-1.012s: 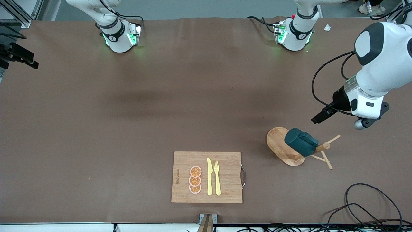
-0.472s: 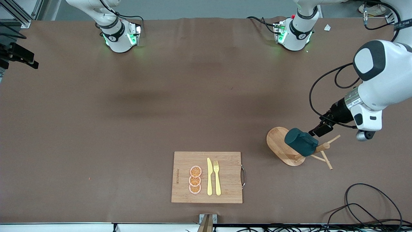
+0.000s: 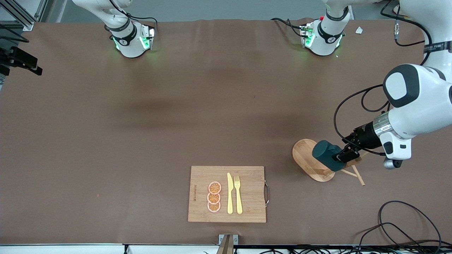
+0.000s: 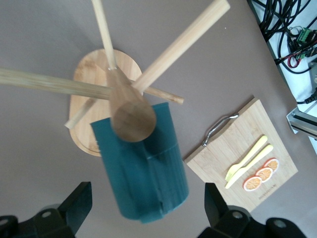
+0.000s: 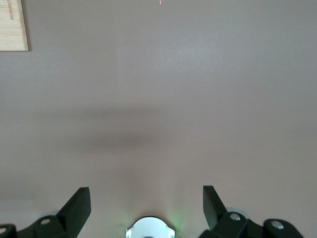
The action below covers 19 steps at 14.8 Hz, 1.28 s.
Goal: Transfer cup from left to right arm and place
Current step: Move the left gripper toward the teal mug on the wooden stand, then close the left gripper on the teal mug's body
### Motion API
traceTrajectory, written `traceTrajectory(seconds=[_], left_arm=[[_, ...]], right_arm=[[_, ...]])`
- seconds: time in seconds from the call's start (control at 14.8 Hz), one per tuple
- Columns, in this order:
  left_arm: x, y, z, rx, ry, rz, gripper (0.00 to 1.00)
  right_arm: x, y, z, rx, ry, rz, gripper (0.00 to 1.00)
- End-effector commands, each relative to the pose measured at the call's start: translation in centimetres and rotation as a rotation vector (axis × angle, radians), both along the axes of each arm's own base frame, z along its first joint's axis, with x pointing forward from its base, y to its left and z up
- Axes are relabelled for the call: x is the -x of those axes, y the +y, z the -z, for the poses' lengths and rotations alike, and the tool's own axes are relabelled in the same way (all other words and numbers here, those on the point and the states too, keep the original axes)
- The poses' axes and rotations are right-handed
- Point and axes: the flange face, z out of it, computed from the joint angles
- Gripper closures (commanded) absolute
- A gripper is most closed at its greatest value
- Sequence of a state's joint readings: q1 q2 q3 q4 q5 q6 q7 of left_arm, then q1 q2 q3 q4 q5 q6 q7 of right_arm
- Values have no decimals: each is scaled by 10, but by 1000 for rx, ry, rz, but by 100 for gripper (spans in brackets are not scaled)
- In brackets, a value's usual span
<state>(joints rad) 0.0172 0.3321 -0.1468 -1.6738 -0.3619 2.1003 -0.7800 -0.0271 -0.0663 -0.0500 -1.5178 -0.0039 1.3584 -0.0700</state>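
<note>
The dark teal cup [image 3: 328, 154] hangs tilted on a peg of the wooden peg rack [image 3: 306, 157], toward the left arm's end of the table. My left gripper [image 3: 345, 154] is open at the cup, with one finger on each side and a gap to both. In the left wrist view the cup [image 4: 141, 173] sits between the open fingers [image 4: 79, 201] below the rack's post [image 4: 130, 114]. My right gripper [image 5: 146, 198] is open and empty over bare table near its own base. It shows at the left edge of the front view.
A wooden cutting board [image 3: 250, 176] with a yellow knife [image 3: 230, 194], a yellow fork [image 3: 238, 194] and orange slices [image 3: 214, 197] lies nearer the front camera, mid-table. It also shows in the left wrist view [image 4: 233, 144]. Loose cables [image 3: 406, 225] lie at the table's corner.
My left gripper has come down and toward the front camera, from above the bare table to the cup on the rack. The cup and rack have not moved.
</note>
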Motion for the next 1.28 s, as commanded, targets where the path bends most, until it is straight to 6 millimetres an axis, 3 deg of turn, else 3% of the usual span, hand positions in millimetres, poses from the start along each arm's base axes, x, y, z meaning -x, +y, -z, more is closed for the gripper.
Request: traceTrajectory(seconds=[0.0, 0.81, 1.08, 1.21], left_arm=[[-11, -3, 7, 27, 13, -19, 0], [-19, -5, 48, 32, 79, -43, 2], [-19, -7, 48, 32, 82, -47, 36], [-19, -6, 45, 32, 79, -51, 41]], right_arm=[[10, 0, -3, -2, -4, 5, 0], [9, 1, -3, -2, -6, 3, 0], [8, 4, -3, -2, -10, 0, 0], [9, 12, -3, -2, -4, -15, 0]])
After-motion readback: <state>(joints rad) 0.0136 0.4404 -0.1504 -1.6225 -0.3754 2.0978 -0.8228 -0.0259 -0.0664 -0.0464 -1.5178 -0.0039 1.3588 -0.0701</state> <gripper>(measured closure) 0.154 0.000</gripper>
